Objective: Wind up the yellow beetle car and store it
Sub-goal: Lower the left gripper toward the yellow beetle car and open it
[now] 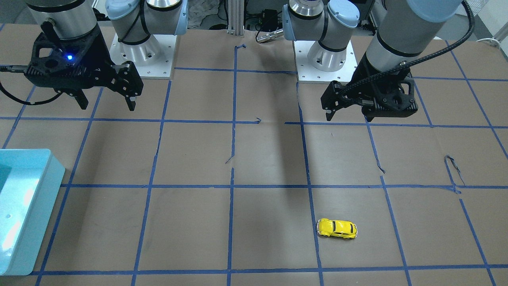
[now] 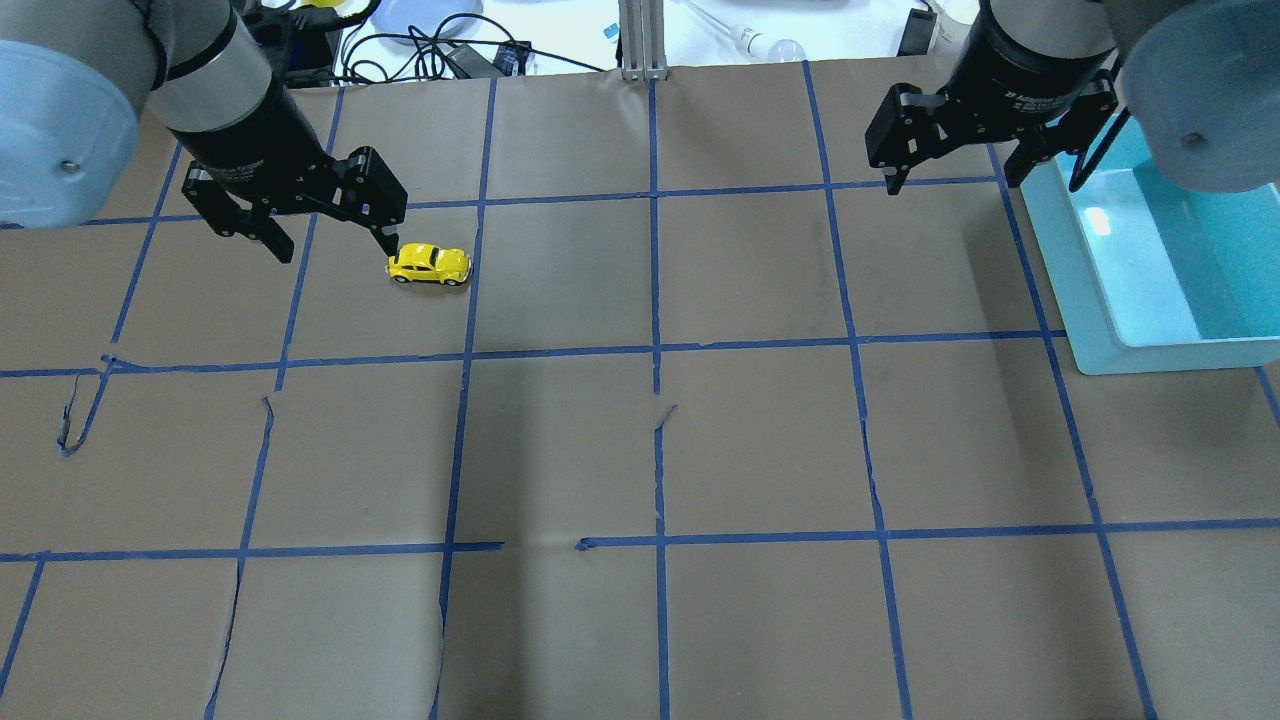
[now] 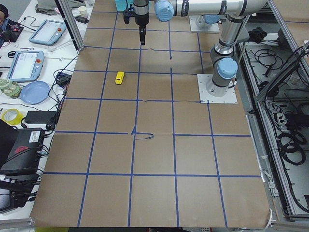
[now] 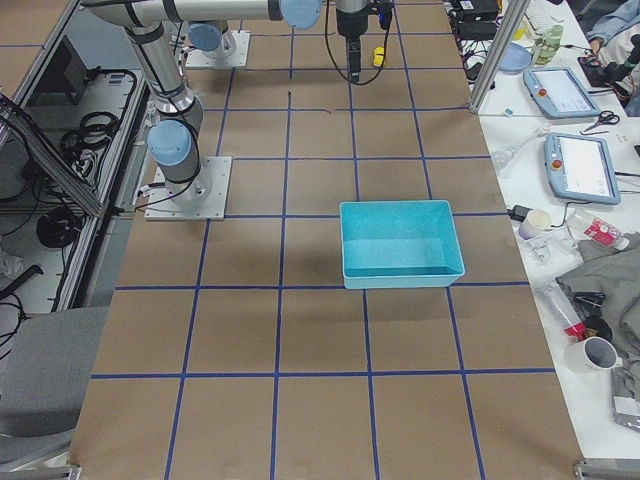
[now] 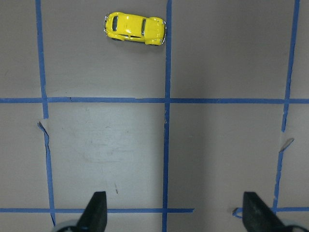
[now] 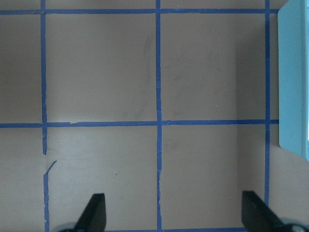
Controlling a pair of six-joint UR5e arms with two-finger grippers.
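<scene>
One yellow beetle car (image 2: 430, 264), one light-blue bin (image 2: 1075, 260), two grippers.
In the overhead view the car sits alone at ten o'clock and the bin alone at two o'clock; the pair is the left gripper (image 2: 337, 250) and the right gripper (image 2: 952, 185), two fingers apiece.

Silver arms (image 1: 401, 35) carry pale-blue joint caps (image 1: 343, 14) and black claws (image 1: 108, 106) (image 1: 349, 118)

I'm seeing the teal bin (image 4: 400, 243) sitting mid-table on the brown paper of the table (image 4: 300, 400), well apart from the near arm's base plate (image 4: 190, 190). The right gripper (image 4: 352, 72) is hanging fingers-down at the far end, the yellow beetle car (image 4: 379, 56) showing just beside it.
</scene>
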